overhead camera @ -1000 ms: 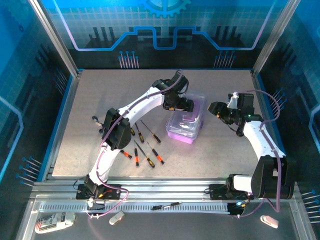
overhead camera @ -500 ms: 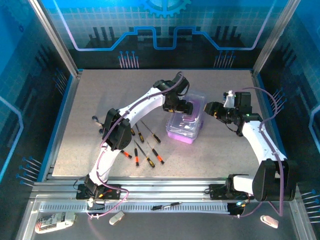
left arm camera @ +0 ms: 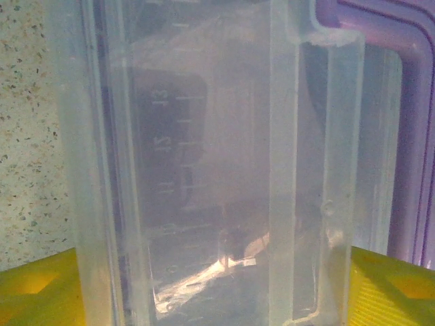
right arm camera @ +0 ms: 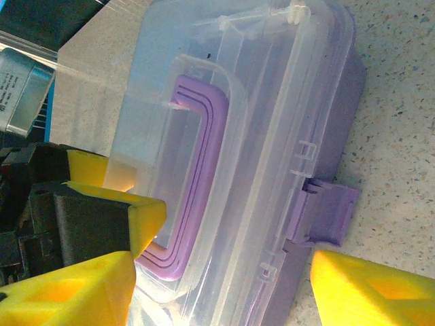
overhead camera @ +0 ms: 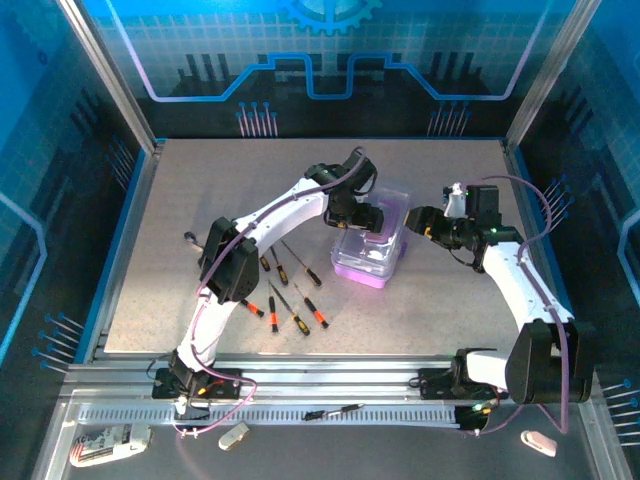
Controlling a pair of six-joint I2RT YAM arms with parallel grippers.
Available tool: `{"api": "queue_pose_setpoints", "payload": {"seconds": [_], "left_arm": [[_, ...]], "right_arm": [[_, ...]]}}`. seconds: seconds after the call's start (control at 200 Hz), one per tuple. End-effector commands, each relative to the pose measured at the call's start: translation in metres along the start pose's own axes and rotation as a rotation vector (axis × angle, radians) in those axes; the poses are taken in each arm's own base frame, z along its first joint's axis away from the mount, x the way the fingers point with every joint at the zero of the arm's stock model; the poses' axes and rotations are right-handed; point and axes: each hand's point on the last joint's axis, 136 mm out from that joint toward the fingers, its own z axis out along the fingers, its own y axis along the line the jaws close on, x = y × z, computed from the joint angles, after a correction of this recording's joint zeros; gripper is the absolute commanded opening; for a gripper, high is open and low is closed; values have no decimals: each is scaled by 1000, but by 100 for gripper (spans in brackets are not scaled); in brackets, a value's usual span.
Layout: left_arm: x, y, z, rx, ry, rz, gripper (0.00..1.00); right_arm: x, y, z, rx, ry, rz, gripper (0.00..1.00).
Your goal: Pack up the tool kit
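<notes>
Purple case point(overhead camera: 368, 255): open right hand point(right arm camera: 217, 292) has edged nearer; left hand point(left arm camera: 214, 285) straddles its lid point(left arm camera: 204, 136), grip unclear

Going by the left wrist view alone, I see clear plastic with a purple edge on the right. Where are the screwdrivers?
Observer: In the top view, several screwdrivers lie loose on the table, to the left of the case.
Reviewer: And the other arm?
Observer: The right tool is at the case's right side, with its jaws open.
Reviewer: Is there anything on that side of the case?
Observer: The right wrist view shows a purple latch on that side wall.
</notes>
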Motion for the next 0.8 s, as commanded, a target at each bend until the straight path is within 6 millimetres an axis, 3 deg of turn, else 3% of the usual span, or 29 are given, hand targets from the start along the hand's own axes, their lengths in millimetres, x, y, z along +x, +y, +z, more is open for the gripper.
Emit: {"api": "queue_pose_setpoints", "payload": {"seconds": [0.0,0.525,0.79], "left_arm": [[23,-7,2,56,84,-16,75],[-17,-44,-12,317,-47,-173,72],[-31,-47,-19,429,-134,-258,72]], "right_arm": [[6,8,-3,-21,16,-17,69],[-2,16,-3,-63,13,-8,69],[-15,11,-11,-82,-4,17,70]]}}
